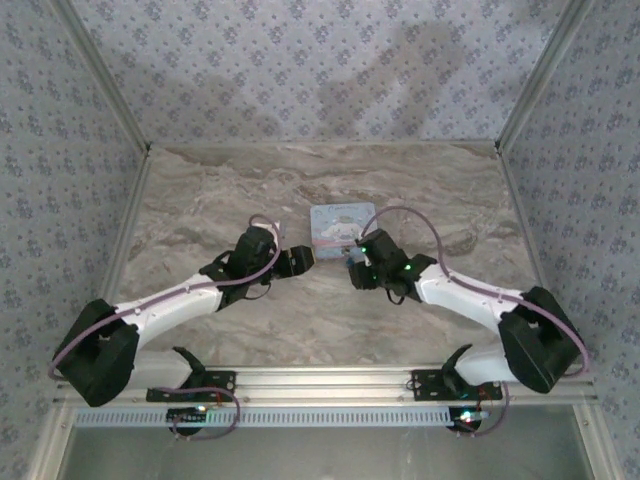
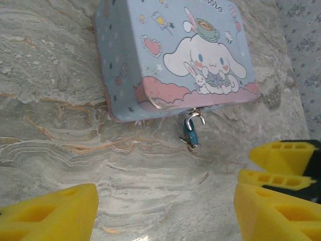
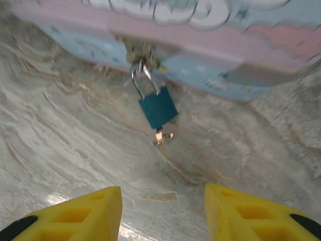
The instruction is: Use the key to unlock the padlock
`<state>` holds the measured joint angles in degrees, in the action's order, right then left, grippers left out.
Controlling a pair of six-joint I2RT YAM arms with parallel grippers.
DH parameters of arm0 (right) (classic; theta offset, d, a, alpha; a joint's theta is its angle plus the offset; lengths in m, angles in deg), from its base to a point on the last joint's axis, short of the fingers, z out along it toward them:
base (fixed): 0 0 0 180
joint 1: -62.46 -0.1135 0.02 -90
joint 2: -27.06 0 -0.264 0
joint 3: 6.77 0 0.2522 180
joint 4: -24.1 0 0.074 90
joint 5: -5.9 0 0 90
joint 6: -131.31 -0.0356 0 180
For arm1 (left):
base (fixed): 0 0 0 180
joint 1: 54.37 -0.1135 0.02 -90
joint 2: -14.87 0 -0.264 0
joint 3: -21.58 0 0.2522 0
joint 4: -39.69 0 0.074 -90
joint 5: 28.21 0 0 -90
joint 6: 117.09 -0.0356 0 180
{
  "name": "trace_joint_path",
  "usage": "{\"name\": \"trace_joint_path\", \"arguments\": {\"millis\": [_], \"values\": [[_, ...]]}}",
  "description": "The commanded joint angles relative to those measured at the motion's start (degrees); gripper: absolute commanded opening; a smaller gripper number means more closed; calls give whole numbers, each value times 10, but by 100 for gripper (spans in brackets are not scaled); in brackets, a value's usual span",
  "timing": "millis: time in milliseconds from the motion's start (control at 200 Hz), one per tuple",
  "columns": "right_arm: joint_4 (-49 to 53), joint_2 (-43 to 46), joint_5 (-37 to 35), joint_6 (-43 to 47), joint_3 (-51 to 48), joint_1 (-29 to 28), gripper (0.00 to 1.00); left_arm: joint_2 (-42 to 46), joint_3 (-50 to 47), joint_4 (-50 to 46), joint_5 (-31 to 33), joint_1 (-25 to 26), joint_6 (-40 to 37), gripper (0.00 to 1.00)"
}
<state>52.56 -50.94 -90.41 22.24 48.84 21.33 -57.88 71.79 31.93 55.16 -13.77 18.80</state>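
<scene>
Surface (image 1: 200, 200): marble-patterned slab, walled on three sides by floral-print panels.
Arms: both reach inward from the near edge, meeting just in front of the tin.
Tin (image 1: 342, 223): light-blue cartoon-printed box, lying flat at the middle of the surface, lid closed, clasp side facing the arms.
Left tool (image 2: 160, 213): yellow fingers spread wide, low over bare surface, short of the tin.
Right tool (image 3: 163, 211): fingers spread, pointed at the clasp side, close to the left tool.
Padlock (image 3: 158, 113): tiny dark bluish body, silver shackle threaded through the tin's clasp, body trailing onto the surface towards the tools and apart from both.
Brass bit (image 3: 165, 135): sits at the padlock's lower end; too small to tell more.
</scene>
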Motion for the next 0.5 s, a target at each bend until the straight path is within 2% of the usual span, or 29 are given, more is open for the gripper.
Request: {"name": "trace_joint_path", "arguments": {"millis": [0, 305, 495], "values": [[-17, -30, -31, -23, -9, -11, 47, 0, -3, 4, 13, -3, 3, 71], [-42, -127, -73, -22, 35, -26, 44, -1, -13, 7, 14, -9, 14, 71], [-59, -156, -81, -29, 57, -27, 45, -2, -19, 13, 13, -12, 21, 71]]}}
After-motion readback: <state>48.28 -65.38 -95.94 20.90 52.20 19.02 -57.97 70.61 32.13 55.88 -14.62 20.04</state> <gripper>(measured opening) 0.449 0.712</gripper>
